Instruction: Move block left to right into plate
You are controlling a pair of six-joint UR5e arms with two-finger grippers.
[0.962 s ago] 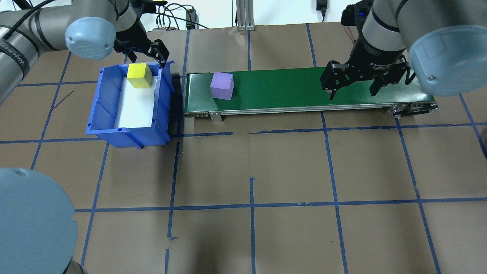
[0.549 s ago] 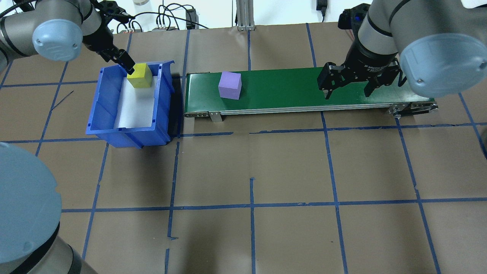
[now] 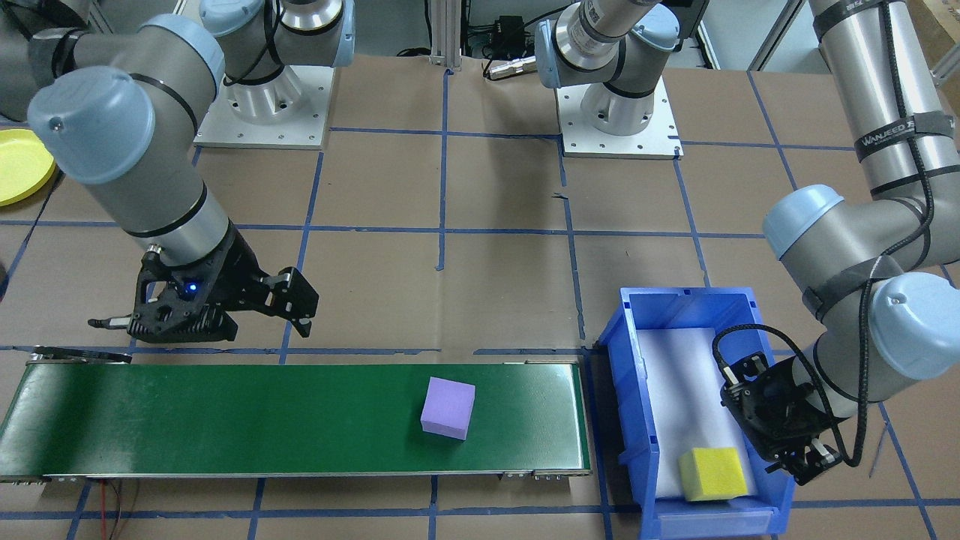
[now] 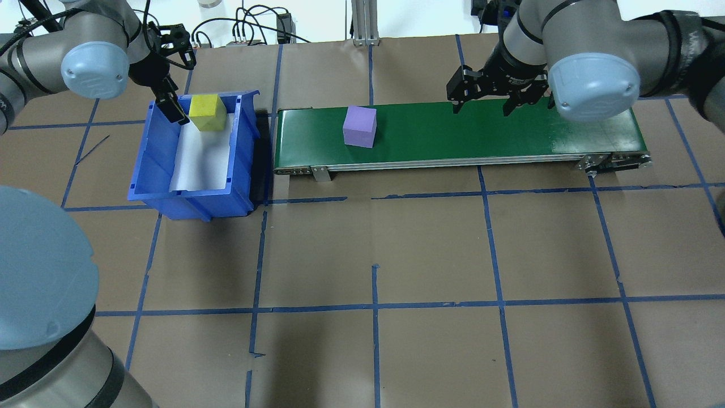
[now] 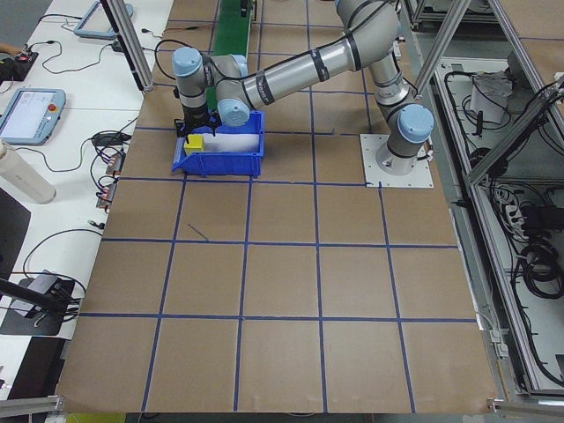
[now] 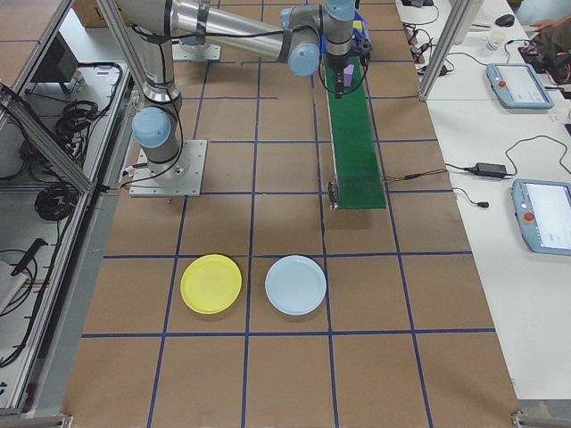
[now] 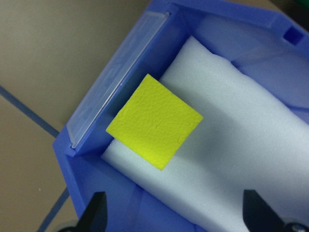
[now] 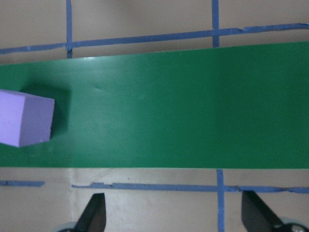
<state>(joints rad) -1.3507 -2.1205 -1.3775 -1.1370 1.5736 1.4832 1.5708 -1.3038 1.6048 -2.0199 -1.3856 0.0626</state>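
Observation:
A purple block (image 4: 359, 126) (image 3: 448, 407) (image 8: 24, 118) lies on the green conveyor belt (image 4: 481, 133), left of its middle in the overhead view. My right gripper (image 4: 481, 106) (image 3: 251, 319) (image 8: 175, 217) hovers open and empty above the belt, to the right of that block. A yellow block (image 4: 207, 112) (image 3: 713, 473) (image 7: 153, 126) rests on white foam at the far end of the blue bin (image 4: 153, 164). My left gripper (image 4: 169, 109) (image 3: 806, 459) (image 7: 176, 217) hangs open beside it, holding nothing. The yellow plate (image 6: 211, 283) (image 3: 19, 165) lies on the table far off to the robot's right.
A pale blue plate (image 6: 295, 284) lies next to the yellow one. The bin stands just off the belt's left end. Cables and an aluminium post (image 4: 362, 22) line the table's far edge. Both arm bases (image 3: 262, 112) stand on the robot's side.
The purple block has ridden rightward along the belt. My right gripper has shifted left, toward the belt's far edge. My left gripper has swung to the bin's far left corner.

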